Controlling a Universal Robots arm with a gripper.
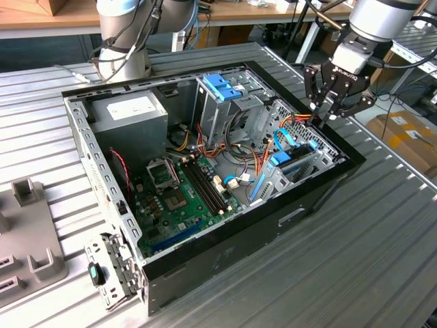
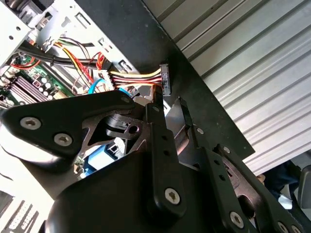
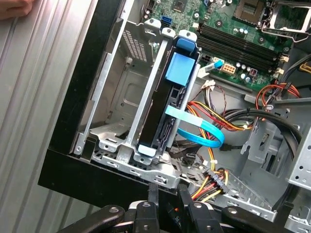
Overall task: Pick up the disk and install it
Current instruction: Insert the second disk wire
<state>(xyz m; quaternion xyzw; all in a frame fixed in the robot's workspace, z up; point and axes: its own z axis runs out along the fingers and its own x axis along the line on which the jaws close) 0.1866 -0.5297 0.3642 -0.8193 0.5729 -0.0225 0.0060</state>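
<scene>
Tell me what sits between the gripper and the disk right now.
In the first wrist view, the power connector with its coloured wires lies between the gripper and the disk.

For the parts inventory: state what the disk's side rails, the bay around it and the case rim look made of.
Disk side rails: light blue, matte, moulded; probably plastic. Bay: bare grey sheet metal, folded and punched, dull sheen. Case rim: smooth black, likely painted metal or plastic; cannot tell which.

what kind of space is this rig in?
Likely a robotics lab or workshop: an open computer case lies on a ribbed metal table, with wooden benches and a cardboard box behind.
</scene>
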